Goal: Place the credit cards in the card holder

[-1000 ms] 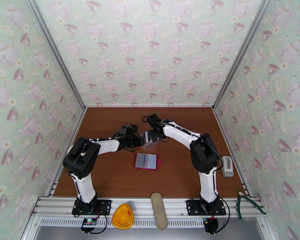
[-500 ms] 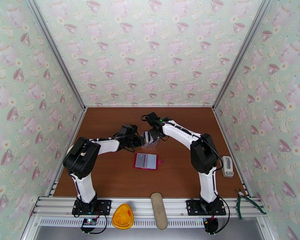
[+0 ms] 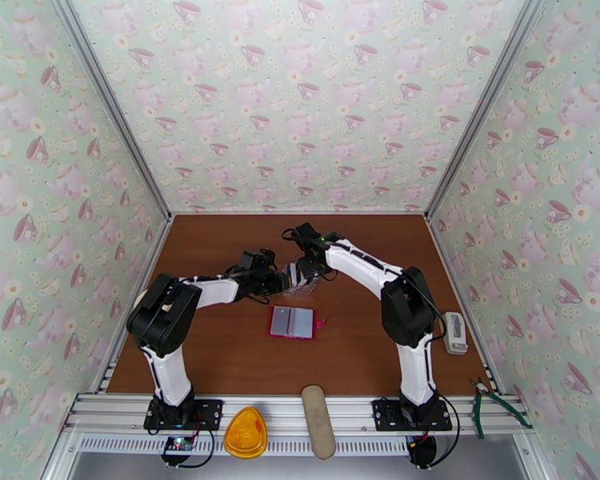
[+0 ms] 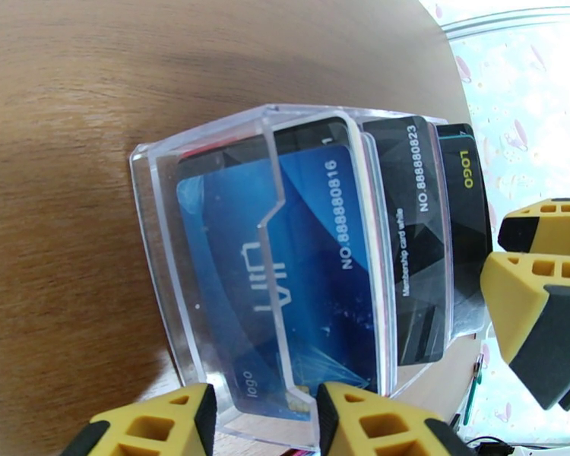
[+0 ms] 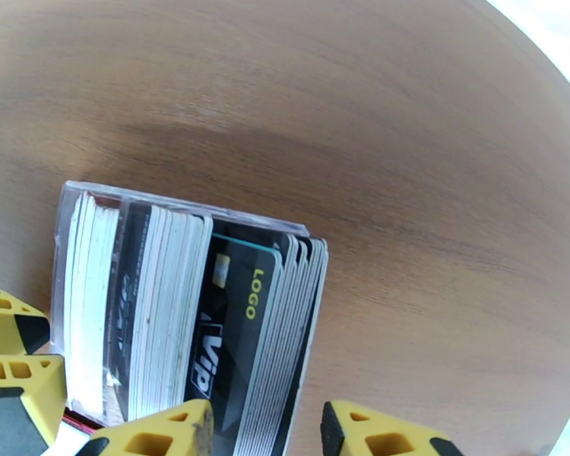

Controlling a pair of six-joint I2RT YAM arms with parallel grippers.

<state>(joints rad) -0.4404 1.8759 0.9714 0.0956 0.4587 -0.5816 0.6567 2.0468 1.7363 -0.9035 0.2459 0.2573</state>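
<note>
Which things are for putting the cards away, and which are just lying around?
For the job: credit cards, clear stand holding them, red card holder.
Just lying about: orange thing, beige bar, green pliers, grey gadget.

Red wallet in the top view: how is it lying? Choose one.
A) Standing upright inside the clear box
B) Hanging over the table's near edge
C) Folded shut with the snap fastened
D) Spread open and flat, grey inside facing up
D: the wallet lies opened out flat on the table, its grey pockets facing up and the red tab sticking out at one side.
</note>
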